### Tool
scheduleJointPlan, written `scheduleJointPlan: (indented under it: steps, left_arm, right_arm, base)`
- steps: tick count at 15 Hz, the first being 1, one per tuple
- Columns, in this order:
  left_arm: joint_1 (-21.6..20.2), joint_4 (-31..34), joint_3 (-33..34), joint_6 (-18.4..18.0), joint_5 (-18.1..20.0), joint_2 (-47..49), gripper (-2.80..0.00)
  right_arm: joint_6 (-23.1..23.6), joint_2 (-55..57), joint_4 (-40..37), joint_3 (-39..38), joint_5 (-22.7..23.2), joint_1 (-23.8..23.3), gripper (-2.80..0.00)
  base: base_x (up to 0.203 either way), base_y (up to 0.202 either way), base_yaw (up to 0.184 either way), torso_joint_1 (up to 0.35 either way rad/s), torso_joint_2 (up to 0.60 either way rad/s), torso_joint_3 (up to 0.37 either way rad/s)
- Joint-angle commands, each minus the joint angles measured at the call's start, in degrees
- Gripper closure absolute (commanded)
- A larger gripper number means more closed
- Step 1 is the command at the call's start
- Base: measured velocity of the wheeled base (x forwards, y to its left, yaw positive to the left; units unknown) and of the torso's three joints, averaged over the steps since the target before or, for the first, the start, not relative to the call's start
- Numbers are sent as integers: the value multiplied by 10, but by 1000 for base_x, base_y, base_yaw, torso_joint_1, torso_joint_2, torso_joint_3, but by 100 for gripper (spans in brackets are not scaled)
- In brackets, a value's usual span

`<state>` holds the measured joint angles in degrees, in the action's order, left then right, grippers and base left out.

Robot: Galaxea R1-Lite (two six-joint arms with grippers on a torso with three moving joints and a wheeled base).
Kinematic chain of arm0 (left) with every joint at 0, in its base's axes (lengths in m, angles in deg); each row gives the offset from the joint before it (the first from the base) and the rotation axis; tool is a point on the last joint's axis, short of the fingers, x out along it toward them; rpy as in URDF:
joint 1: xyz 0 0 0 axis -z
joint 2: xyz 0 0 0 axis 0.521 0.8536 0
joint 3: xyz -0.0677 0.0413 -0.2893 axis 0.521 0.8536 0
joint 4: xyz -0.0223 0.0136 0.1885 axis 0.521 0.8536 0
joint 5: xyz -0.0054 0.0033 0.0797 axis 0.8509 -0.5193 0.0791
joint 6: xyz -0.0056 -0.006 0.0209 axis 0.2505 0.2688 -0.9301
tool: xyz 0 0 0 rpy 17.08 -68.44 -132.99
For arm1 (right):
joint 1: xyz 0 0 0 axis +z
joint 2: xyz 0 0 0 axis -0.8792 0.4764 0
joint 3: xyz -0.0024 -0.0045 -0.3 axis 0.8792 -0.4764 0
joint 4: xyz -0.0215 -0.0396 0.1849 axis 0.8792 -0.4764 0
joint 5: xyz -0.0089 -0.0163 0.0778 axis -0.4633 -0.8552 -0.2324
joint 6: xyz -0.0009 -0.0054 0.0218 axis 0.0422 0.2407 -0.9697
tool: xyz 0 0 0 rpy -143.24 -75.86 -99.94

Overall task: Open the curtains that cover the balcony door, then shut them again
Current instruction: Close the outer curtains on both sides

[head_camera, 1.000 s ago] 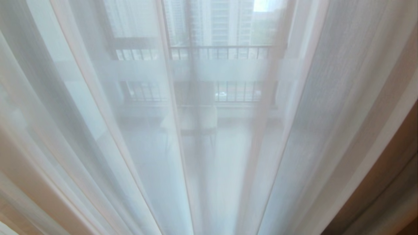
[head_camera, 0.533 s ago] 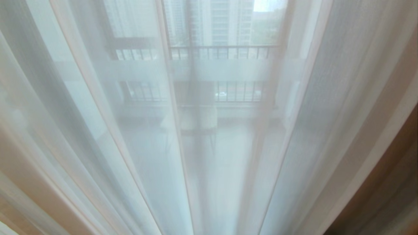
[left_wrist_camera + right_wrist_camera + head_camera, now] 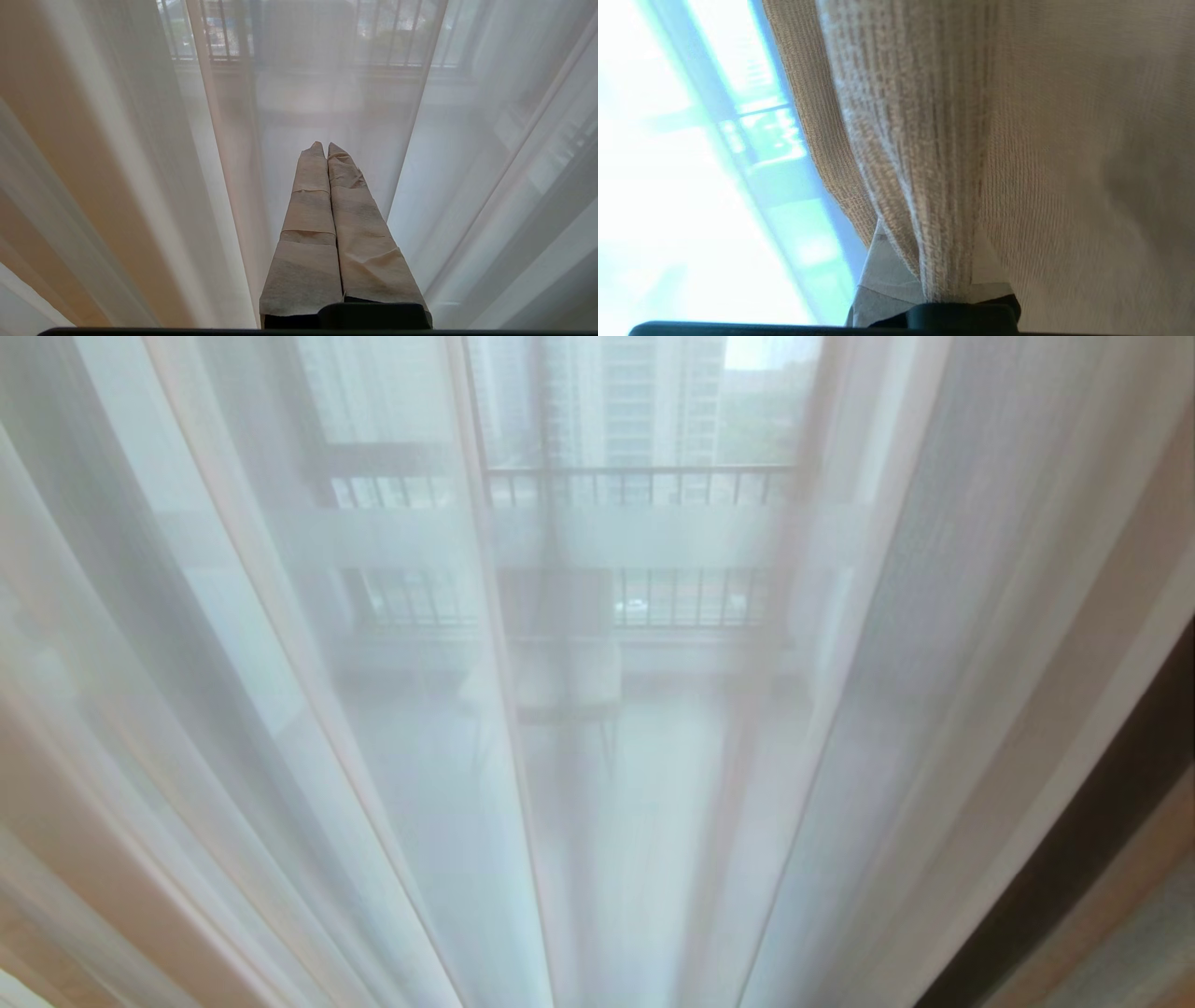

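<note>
Sheer white curtains [image 3: 401, 709] hang in long folds across the whole head view. Through them shows the balcony door [image 3: 551, 429], with its dark frame and frosted white band [image 3: 597, 537]. Neither gripper is in the head view. My right gripper [image 3: 945, 261] is shut on a bunched fold of the beige woven curtain [image 3: 924, 140], which hides its fingertips; bright glass lies beside the fold. My left gripper [image 3: 325, 145] is shut with nothing in it, its tape-wrapped fingers [image 3: 308, 205] pointing at the sheer curtains [image 3: 327, 93] and apart from them.
A black balcony railing [image 3: 635, 485] and tall buildings show faintly beyond the glass. A dark strip [image 3: 1074, 859] runs diagonally along the lower right corner of the head view, with tan fabric [image 3: 1130, 905] outside it.
At the lower right of the head view the tan drape has shifted outward and a dark strip now shows there. The sheer folds in the middle have barely moved.
</note>
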<state>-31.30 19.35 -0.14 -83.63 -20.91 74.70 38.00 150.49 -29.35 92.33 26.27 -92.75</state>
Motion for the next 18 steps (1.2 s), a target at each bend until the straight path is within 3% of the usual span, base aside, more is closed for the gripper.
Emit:
scheduleJointPlan:
  steps: [1, 6, 13, 18]
  left_arm:
    - [0, 0, 0, 0, 0, 0, 0]
    - [0, 0, 0, 0, 0, 0, 0]
    - [0, 0, 0, 0, 0, 0, 0]
    - [0, 0, 0, 0, 0, 0, 0]
  right_arm:
    - [5, -15, -1, -4, 2, 31, 0]
    - [43, 17, 41, -4, 2, 134, 0]
    - [152, 122, 136, -5, -5, 290, 0]
    - [188, 201, 199, -5, -110, 413, 0]
  base:
    - [0, 0, 0, 0, 0, 0]
    - [0, 0, 0, 0, 0, 0]
    - [0, 0, 0, 0, 0, 0]
    - [0, 0, 0, 0, 0, 0]
